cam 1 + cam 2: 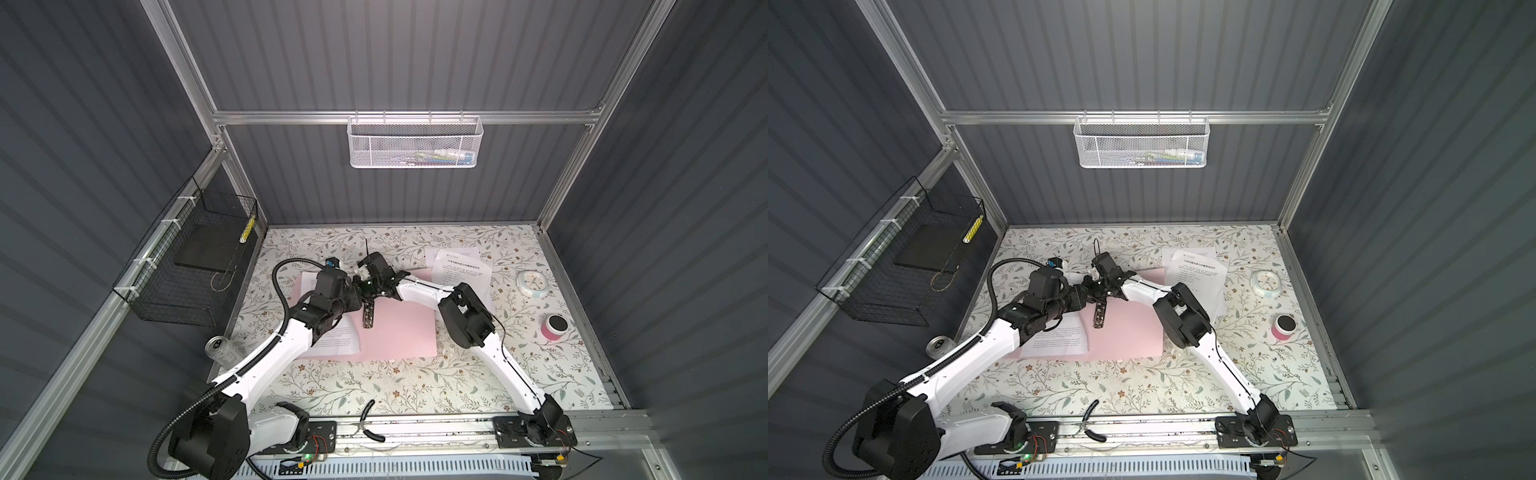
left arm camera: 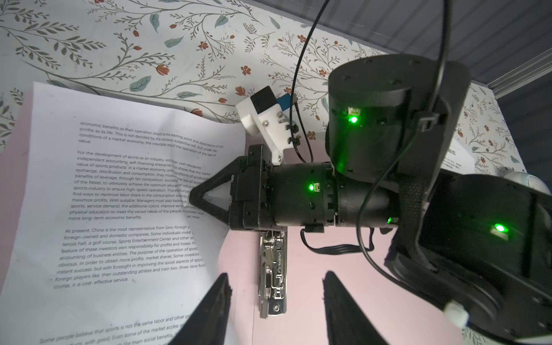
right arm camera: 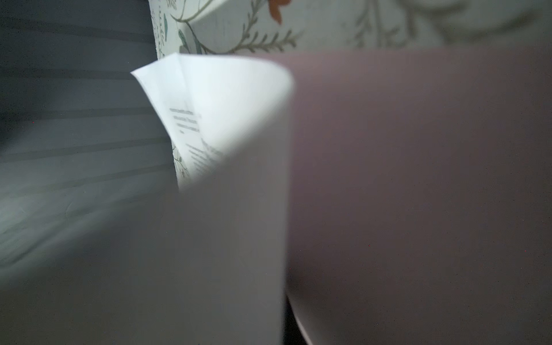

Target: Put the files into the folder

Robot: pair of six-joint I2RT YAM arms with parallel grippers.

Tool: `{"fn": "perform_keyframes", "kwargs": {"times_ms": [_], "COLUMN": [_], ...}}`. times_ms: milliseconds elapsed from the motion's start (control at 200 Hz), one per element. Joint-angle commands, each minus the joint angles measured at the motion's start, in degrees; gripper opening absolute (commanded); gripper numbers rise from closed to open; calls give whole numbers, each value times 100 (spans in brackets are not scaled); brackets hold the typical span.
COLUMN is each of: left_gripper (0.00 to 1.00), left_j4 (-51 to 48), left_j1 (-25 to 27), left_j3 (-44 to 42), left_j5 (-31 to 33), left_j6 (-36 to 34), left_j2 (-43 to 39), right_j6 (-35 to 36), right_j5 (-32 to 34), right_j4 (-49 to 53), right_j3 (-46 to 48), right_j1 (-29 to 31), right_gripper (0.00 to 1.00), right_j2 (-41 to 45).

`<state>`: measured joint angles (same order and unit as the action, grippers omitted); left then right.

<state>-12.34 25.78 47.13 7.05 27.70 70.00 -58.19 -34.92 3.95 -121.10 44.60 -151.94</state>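
While both my grippers meet above its spine, one pink folder [image 1: 399, 332] lies open, bearing one silver clip [image 2: 273, 268].
Three files [image 1: 336, 338] are counted: one on the folder's left leaf, two more sheets [image 1: 461, 266] overlapping at its far right corner. My left gripper [image 2: 276, 274] hangs over the clip, jaws apart, holding nothing. My right gripper [image 2: 197, 194] sits at the curled inner edge of the sheet on the folder; whether its jaws clamp it I cannot tell.
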Motion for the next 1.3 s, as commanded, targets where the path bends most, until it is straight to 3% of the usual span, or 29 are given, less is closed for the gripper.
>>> {"fn": "perform_keyframes", "kwargs": {"times_ms": [0, 135, 390, 670, 991, 1296], "left_gripper": [52, 52, 52, 52, 52, 52], "left_j4": [100, 109, 106, 207, 215, 107], "left_j1": [-29, -29, -30, -34, -30, -29], "left_j3": [-62, -49, -15, -160, -341, -457], "left_j5": [99, 130, 183, 168, 129, 182], "left_j6": [78, 81, 25, 69, 138, 227], "left_j2": [-113, -103, -131, -235, -381, -551], "right_j6": [375, 548, 882, 677, 669, 921], "right_j5": [154, 136, 177, -42, 158, 2], "right_j4": [348, 450, 399, 16, -256, -192], "right_j3": [3, 130, 968, 1754, 2496, 2801], "right_j1": [-21, -16, 22, 115, 207, 132], "right_gripper": [22, 50, 51, 40, 0, 0], "right_j2": [384, 517, 1209, 1330, 1786, 1802]}}
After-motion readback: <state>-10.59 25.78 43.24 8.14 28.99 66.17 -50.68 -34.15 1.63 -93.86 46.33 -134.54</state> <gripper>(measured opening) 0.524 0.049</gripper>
